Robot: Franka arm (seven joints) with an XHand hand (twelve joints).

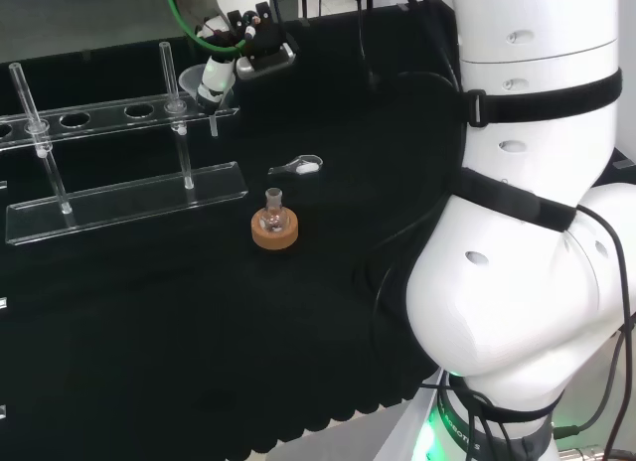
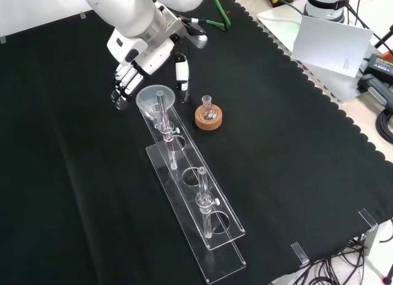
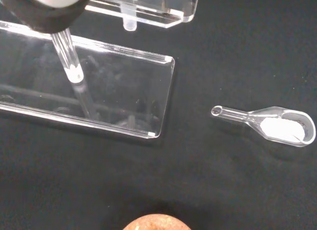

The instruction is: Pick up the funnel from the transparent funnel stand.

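Although the funnel (image 2: 156,101) sits in the end hole of the transparent funnel stand (image 2: 202,226), no lift has begun, and the entry runs left to right across the front view. Item, cloth to the left of the stand: bare and black, the widest open room for a retreat or a sidelong approach. Item, hand (image 2: 126,76): hovering just above and behind the funnel's rim, fingers partly curled and thumb spread, enclosing nothing; whether a fingertip touches the rim cannot be told. Item, funnel: clear, bowl uppermost, stem hanging down through the upper rail beside the nearest upright post (image 2: 164,120). Risk, as judged: that post stands touching or nearly touching the bowl, so a closing finger may strike it and tip or drag the light stand; a lift that is not straight up may catch the stem in its hole and carry the rail along. Item, stand: long, running toward the lower right, second post (image 2: 203,196) well along it, other holes vacant. Item, small round flask on a cork ring (image 2: 209,116): just right of the funnel end, near enough that a swing that way may topple it. Item, glass weighing scoop (image 3: 277,125) with white powder: near the stand's end in the wrist view, likewise exposed. Item, right of the flask: open cloth up to the scalloped edge.
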